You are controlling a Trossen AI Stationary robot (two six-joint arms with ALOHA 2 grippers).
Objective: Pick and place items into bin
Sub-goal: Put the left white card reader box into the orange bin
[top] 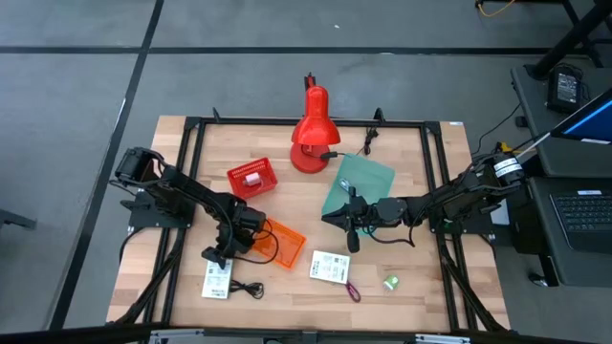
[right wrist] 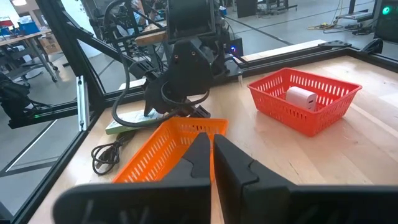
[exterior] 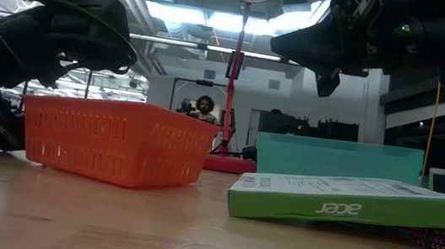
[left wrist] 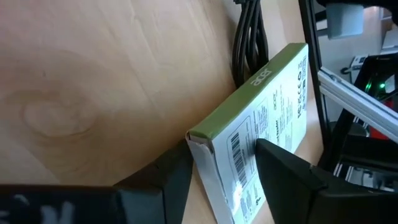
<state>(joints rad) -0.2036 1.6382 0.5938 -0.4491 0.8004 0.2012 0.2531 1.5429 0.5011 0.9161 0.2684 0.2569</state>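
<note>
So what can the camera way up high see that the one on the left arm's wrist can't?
Only the high view shows the red lamp, the red basket, the orange basket, the green sheet and the right gripper, shut. Only the left wrist view shows the barcode label on the box and the fingers on either side of it. Both show the left gripper, the white-and-green box and the black cable.

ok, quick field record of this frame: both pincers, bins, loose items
left pincer: fingers either side of the white and green box, by the orange bin
right pincer: shut, empty, over the green sheet
red bin: holds a white item
loose: black cable, second box, purple strap, small green piece
</note>
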